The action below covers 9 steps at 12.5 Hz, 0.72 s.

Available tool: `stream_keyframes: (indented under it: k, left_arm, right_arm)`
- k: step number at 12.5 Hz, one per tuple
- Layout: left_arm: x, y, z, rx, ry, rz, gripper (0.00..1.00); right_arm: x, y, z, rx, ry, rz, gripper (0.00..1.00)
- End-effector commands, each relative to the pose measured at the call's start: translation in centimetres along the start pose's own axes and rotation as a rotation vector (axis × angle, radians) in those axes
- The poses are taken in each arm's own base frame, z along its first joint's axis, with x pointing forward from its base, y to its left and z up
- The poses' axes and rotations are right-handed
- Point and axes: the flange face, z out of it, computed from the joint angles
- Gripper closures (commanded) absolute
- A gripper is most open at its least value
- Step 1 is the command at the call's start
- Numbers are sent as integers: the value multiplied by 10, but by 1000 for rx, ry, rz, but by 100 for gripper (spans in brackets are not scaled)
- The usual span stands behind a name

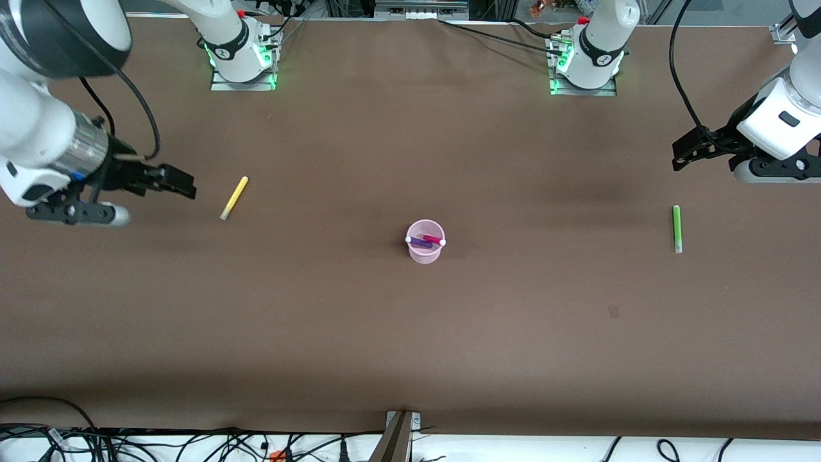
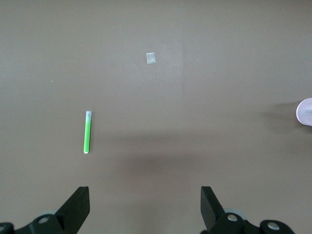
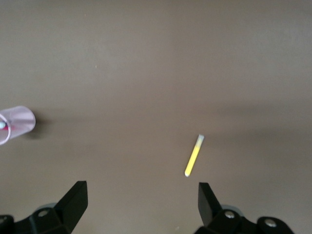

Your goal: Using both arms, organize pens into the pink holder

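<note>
A: What's where?
B: Mid-bench, the holder point(image 1: 424, 242) has purple point(image 1: 420, 242) and magenta point(image 1: 432, 240) pens; green pen point(image 1: 676, 228) lies toward the left arm's end, yellow pen point(image 1: 233, 197) farther, toward the right arm's.
A: Grippers?
B: Left gripper point(image 2: 145, 207) and right gripper point(image 3: 142, 204) hover, jaws open, empty.
A: Risk?
B: Thin pens may roll from a pinch.

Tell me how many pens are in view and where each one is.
4. The purple pen and magenta pen sit in the pink holder. The yellow pen lies on the table toward the right arm's end, the green pen toward the left arm's end.
</note>
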Motion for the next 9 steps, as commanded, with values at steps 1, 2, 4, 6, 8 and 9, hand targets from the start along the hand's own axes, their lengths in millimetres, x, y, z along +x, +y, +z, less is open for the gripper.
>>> stream_keyframes:
  k: [1, 2, 4, 6, 8, 9]
  left_arm:
    - [3, 0, -5, 15, -6, 9, 0]
    - [3, 2, -5, 15, -6, 12, 0]
    - [3, 2, -5, 15, -6, 9, 0]
    - [3, 2, -5, 13, -6, 14, 0]
    - [2, 11, -6, 13, -4, 27, 0]
    - [2, 12, -6, 15, -4, 32, 0]
  right_arm:
    - [-28, 24, -5, 5, -3, -7, 0]
    - [-28, 26, -7, -7, 2, -10, 0]
    - [-28, 33, -13, -59, 20, -70, 0]
    - [-26, 36, -20, -89, 36, -76, 0]
    - [-20, 37, -26, -89, 50, -77, 0]
    - [-20, 36, -25, -88, 47, -78, 0]
